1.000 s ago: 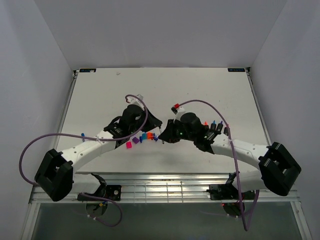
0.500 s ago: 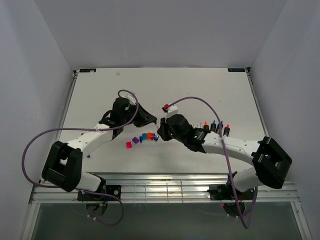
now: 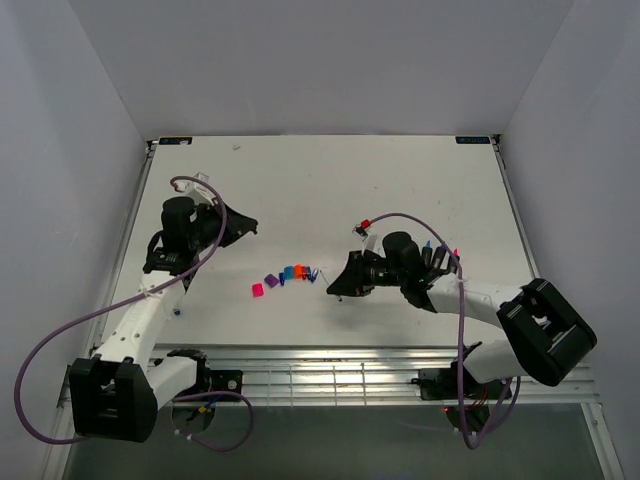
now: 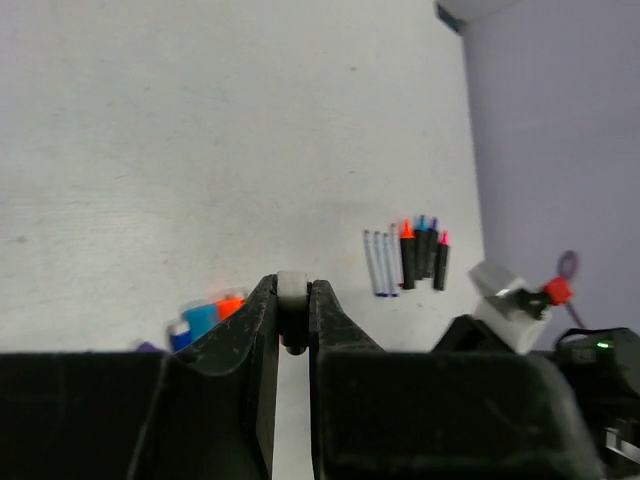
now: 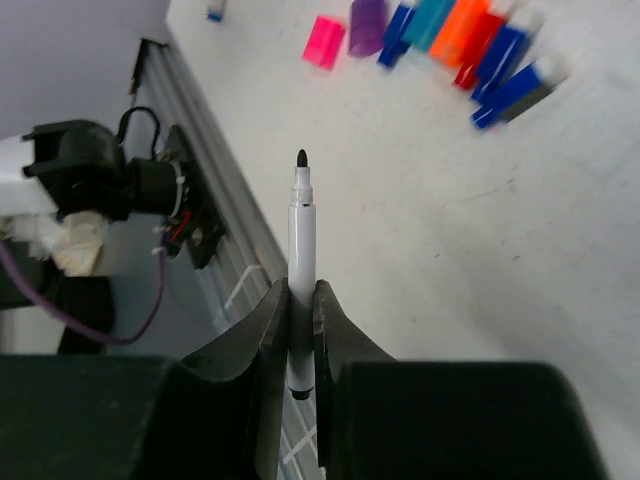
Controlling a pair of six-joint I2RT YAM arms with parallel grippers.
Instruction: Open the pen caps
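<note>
My left gripper [image 3: 250,226] [image 4: 291,292] is shut on a small pen cap [image 4: 291,297], pale at its end and dark below. It hovers over the table's left half, well apart from the other arm. My right gripper [image 3: 340,288] [image 5: 302,296] is shut on a thin white pen [image 5: 301,250] whose bare black tip points away from the near rail. Loose pen caps lie in a row between the grippers: magenta [image 3: 257,290] [image 5: 323,42], purple [image 3: 269,281] [image 5: 368,24], orange [image 3: 298,271] [image 5: 464,26] and slim blue [image 5: 512,86].
A row of uncapped thin white pens [image 4: 379,263] and black highlighters [image 4: 421,255] lies at the right, partly under the right arm [image 3: 440,285]. One small blue piece [image 3: 177,312] sits alone near the left arm. The metal rail [image 3: 330,375] runs along the near edge.
The two grippers, close together a second ago, have pulled apart. The left one swung far left with the cap, and the right one drew back to the right with the pen.
</note>
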